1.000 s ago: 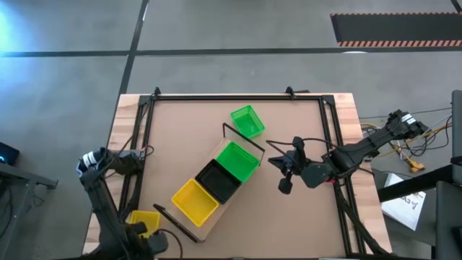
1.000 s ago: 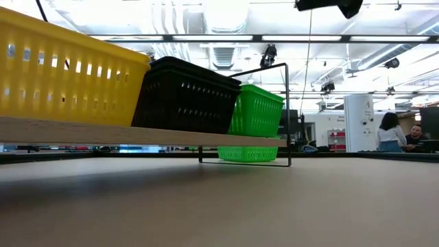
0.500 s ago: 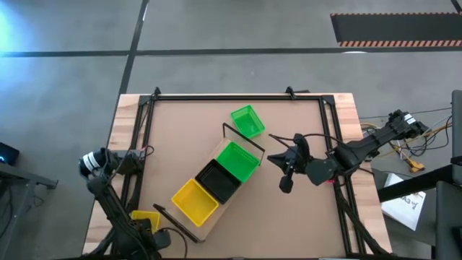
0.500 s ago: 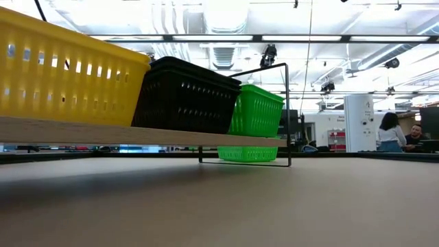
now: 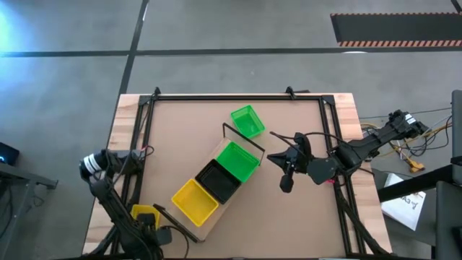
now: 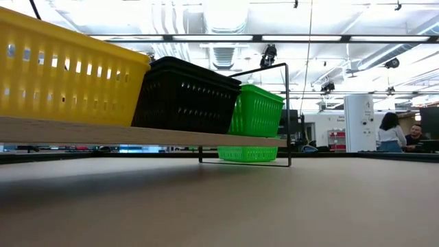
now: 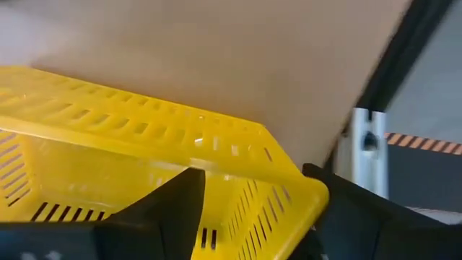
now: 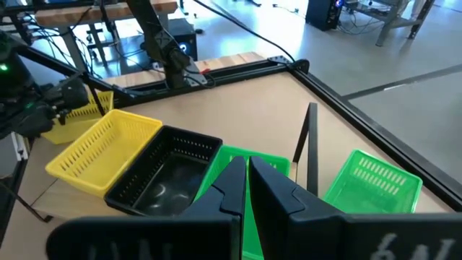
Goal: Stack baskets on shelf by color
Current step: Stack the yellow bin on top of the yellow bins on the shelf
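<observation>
The shelf [image 5: 209, 189] lies diagonally across the middle of the table [image 5: 173, 123], carrying a yellow basket [image 5: 193, 200], a black basket [image 5: 218, 179] and a green basket [image 5: 237, 160] in a row, each touching the next; bare tabletop stays open along the far edge and toward the right side. A second green basket [image 5: 247, 120] sits on the table just beyond the shelf's far end frame, apart from the row. At the near left corner, close to the table's edge, the left gripper [image 5: 153, 228] has its fingers [image 7: 170, 209] spread around the rim of another yellow basket [image 5: 143, 217], one inside and one outside the wall. The right gripper [image 5: 286, 167] hangs above open table to the right of the shelf, its fingers [image 8: 231, 189] pressed together with nothing between them. The low view shows the shelf board raised off the tabletop with the loose green basket visible beneath its far end, and people in the room behind; neither gripper appears there.
</observation>
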Available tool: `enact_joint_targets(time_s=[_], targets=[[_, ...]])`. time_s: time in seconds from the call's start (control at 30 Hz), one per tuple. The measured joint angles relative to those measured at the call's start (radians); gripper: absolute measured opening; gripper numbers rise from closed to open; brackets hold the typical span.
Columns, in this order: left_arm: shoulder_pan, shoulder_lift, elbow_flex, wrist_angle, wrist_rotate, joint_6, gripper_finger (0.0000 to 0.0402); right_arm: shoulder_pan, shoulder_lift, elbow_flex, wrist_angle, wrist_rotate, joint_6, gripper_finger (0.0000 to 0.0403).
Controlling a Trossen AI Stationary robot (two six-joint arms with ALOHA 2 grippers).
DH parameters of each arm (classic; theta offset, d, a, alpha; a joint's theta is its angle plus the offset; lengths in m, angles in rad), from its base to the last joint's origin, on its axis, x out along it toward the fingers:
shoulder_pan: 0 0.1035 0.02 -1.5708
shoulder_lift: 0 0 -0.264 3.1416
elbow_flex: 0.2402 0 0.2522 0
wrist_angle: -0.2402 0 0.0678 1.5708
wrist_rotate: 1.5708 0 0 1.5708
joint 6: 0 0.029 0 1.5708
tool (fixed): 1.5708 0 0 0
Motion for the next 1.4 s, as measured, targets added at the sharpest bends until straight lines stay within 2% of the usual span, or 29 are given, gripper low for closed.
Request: enact_joint_targets(time_s=[0.13, 0.23, 0.33, 0.4, 0.63, 0.87, 1.13, 1.27, 1.4], targets=[[-0.003, 0.011, -0.019, 0.000, 0.000, 0.000, 0.0173, 0.000, 0.000, 0.000, 0.000, 0.000, 0.000, 0.0012], [-0.003, 0.011, -0.016, -0.002, 0.000, -0.001, 0.0114, 0.000, 0.000, 0.000, 0.000, 0.000, 0.000, 0.0012], [-0.002, 0.008, 0.006, -0.001, -0.012, 0.000, 0.0038, 0.000, 0.000, 0.000, 0.000, 0.000, 0.000, 0.0012], [-0.002, -0.003, 0.025, -0.006, -0.038, 0.003, 0.0012, 0.000, 0.000, 0.000, 0.000, 0.000, 0.000, 0.0012], [-0.002, -0.091, 0.099, -0.002, -0.093, -0.003, 0.0001, 0.000, 0.000, 0.000, 0.000, 0.000, -0.001, 0.0012], [0.006, -0.257, 0.116, 0.024, -0.107, -0.042, 0.0000, 0.000, 0.000, 0.000, 0.000, 0.001, -0.009, 0.0012], [0.045, -0.462, 0.109, 0.271, -0.219, -0.127, 0.0000, 0.000, 0.000, 0.000, 0.000, 0.001, -0.019, 0.0012], [0.075, -0.523, 0.108, 0.476, -0.221, -0.188, 0.0000, 0.000, 0.000, 0.000, -0.001, 0.001, -0.019, 0.0012], [0.123, -0.560, 0.108, 0.692, -0.247, -0.183, 0.0000, 0.000, 0.000, 0.000, -0.002, 0.001, -0.019, 0.0012]])
